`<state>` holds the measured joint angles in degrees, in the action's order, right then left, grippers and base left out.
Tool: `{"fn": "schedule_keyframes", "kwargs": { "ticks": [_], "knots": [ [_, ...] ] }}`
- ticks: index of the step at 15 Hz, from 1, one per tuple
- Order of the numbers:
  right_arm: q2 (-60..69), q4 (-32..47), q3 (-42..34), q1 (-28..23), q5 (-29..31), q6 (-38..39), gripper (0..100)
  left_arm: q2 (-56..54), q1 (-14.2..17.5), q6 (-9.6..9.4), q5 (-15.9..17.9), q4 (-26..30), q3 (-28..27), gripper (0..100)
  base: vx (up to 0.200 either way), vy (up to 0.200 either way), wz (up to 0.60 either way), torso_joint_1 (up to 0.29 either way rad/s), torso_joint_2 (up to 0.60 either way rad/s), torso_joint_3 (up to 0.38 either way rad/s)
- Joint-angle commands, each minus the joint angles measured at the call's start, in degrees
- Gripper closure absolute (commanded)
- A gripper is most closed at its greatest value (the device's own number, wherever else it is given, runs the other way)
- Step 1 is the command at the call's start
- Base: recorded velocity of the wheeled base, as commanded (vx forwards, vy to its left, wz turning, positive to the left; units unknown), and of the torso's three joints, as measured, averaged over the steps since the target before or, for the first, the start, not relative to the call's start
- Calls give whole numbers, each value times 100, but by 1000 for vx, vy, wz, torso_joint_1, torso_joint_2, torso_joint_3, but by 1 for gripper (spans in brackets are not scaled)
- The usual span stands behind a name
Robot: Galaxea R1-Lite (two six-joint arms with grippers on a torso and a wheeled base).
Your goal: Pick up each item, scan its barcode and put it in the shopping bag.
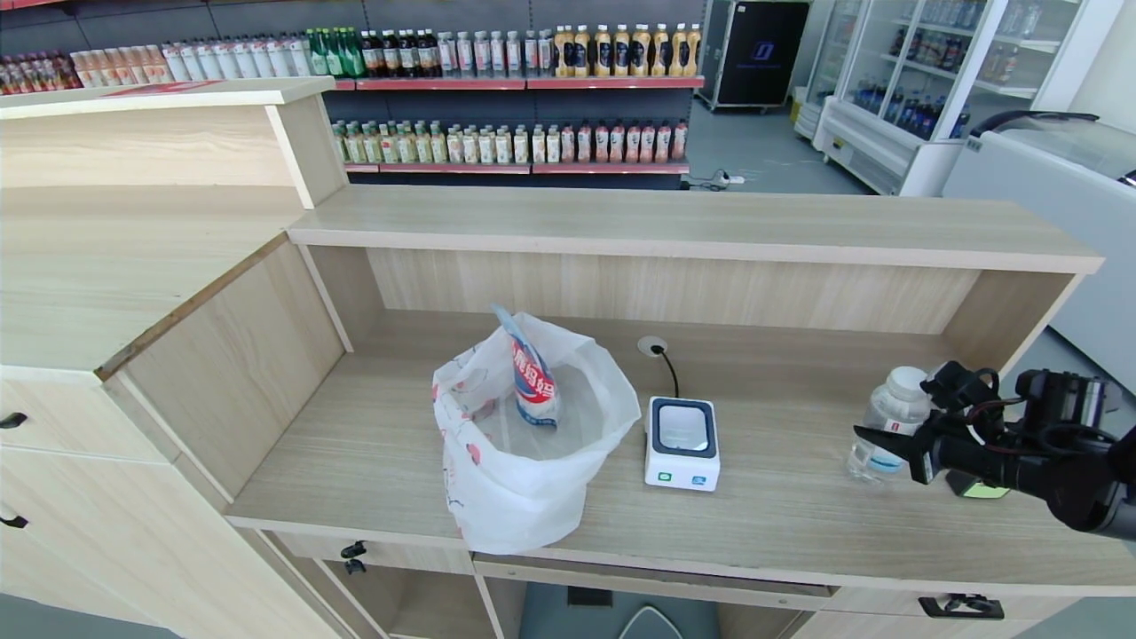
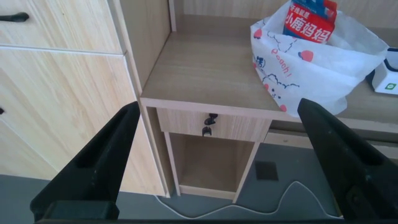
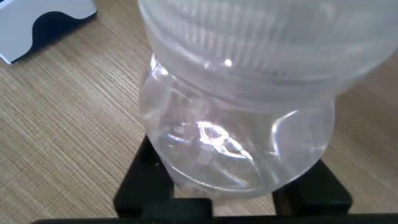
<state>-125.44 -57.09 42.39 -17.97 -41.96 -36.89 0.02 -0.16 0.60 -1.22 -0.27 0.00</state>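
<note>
The clear bottle (image 1: 890, 399) with the white cap stands on the right side of the wooden counter (image 1: 781, 497). The right claw (image 1: 896, 426) is right at it, low on its side. I cannot tell if the claw is squeezing the bottle yet or just sitting around it. So I think the step now is picking up the bottle. Next, the claw needs a firm hold, because the bottle is smooth and round and could slip or tip over. Then it must lift the bottle and carry it to the white scanner (image 1: 682, 441) in the middle of the counter, with the barcode facing the scanner's window. Just beside the scanner stands the white shopping bag (image 1: 524, 479), open at the top, with a red and blue packet (image 1: 532, 382) inside. The left claw (image 2: 217, 107) is wide open and holds nothing, low down in front of the counter's left end.
</note>
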Motion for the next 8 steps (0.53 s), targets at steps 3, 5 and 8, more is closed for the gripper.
{"fn": "schedule_keyframes", "kwargs": {
  "ticks": [3,5,8],
  "knots": [
    [-68,-30,42,-14,21,-3,100,-2,-2,2,-1,0,0,0,0,0,0,0,0,0],
    [-24,-30,15,-14,56,-20,100,-2,-2,2,-1,-8,0,0,0,0,0,0,0,0],
    [626,207,-152,-5,39,595,100,-2,-2,2,-1,0,0,0,0,0,0,0,0,0]
  ]
}}
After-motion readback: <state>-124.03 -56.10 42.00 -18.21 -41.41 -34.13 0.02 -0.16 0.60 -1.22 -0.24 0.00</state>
